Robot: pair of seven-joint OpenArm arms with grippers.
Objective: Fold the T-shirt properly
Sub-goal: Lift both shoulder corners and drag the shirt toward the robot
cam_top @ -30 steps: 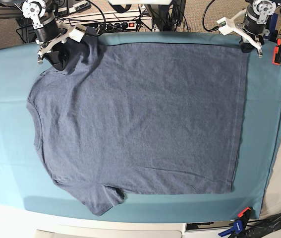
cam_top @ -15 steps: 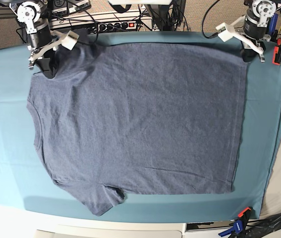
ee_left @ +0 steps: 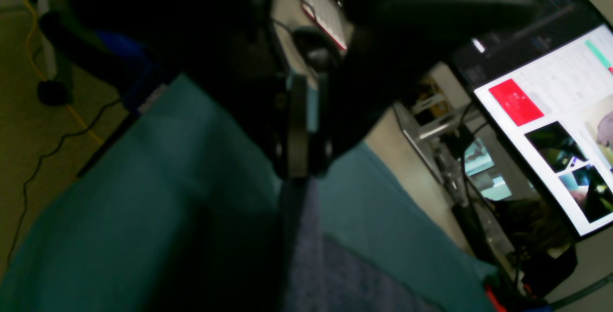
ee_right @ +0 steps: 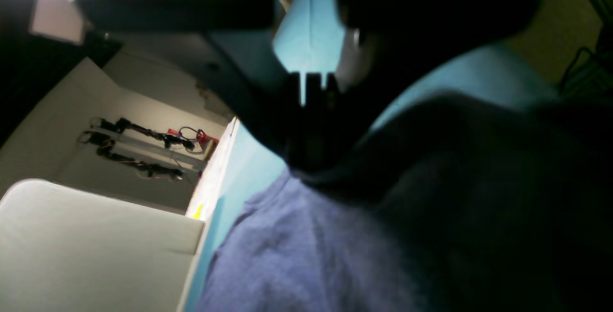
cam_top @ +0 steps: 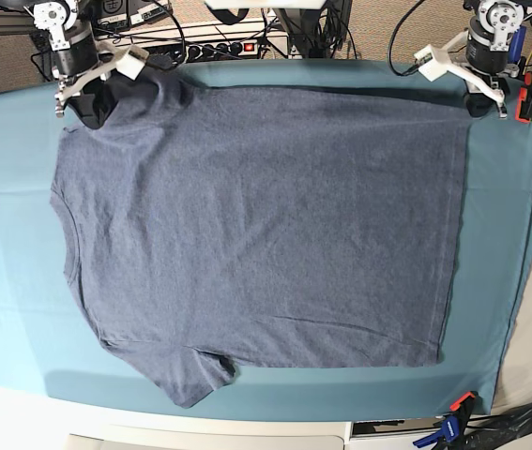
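The slate-blue T-shirt [cam_top: 266, 225] lies flat on the teal table cloth [cam_top: 12, 234], plain side up, with its collar to the left and its hem to the right. My right gripper [cam_top: 85, 105] stands at the far left corner, shut on the upper sleeve. In the right wrist view the dark fingers [ee_right: 311, 149] pinch the T-shirt [ee_right: 297, 245]. My left gripper [cam_top: 478, 101] is at the far right, shut on the hem corner. In the left wrist view a strip of the T-shirt [ee_left: 306, 254] hangs from the closed fingertips [ee_left: 297, 159].
An orange clamp [cam_top: 528, 94] grips the cloth beside the left gripper, and another clamp [cam_top: 455, 412] sits at the near right edge. A power strip and cables [cam_top: 219, 45] run behind the far edge. A lit monitor [ee_left: 550, 125] stands off the table.
My right gripper has pulled the sleeve toward the far left corner. The left gripper has shifted slightly to the right and toward the near side. The shirt's far edge now slopes toward the near side at its right part.
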